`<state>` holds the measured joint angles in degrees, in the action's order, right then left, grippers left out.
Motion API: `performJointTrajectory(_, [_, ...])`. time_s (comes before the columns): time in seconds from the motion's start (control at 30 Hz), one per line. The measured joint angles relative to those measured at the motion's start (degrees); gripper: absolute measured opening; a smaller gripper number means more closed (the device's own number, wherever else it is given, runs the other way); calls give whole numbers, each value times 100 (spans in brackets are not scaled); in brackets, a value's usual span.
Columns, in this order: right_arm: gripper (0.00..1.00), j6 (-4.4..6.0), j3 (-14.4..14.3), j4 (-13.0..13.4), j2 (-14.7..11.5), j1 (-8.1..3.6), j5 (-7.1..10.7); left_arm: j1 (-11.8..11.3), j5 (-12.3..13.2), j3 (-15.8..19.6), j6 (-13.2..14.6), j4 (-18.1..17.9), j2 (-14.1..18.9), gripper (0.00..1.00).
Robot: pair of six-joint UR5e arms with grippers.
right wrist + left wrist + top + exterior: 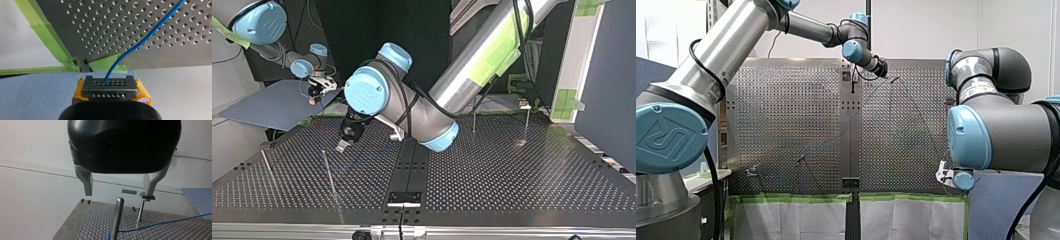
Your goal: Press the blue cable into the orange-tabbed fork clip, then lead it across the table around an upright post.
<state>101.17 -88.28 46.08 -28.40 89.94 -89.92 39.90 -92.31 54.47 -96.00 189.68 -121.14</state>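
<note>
Cable status: the blue cable point(143, 37) leaves my right end effector point(109, 86), which is clamped on it just off the table point(175, 50) edge, and runs out over the perforated surface. In the left wrist view it reaches the base of an upright post point(117, 220); wrapping cannot be confirmed. My left end effector point(118, 195) hangs above that post, fingers apart, empty. No orange-tabbed fork clip is identifiable, so pressing is unconfirmed; routing is judged incomplete.
</note>
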Motion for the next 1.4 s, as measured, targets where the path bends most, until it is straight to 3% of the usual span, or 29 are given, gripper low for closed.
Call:
performJointTrajectory(0.2, [0,0,0,-3,-2,1,6,12,-257,0,-107,201,0,100])
performJointTrajectory(0.83, [0,1,-2,-28,-3,10,24,63,-1155,-1,111,255,2,100])
performJointTrajectory(1.4, [0,1,-1,-36,-1,10,17,69,-1237,0,119,249,5,100])
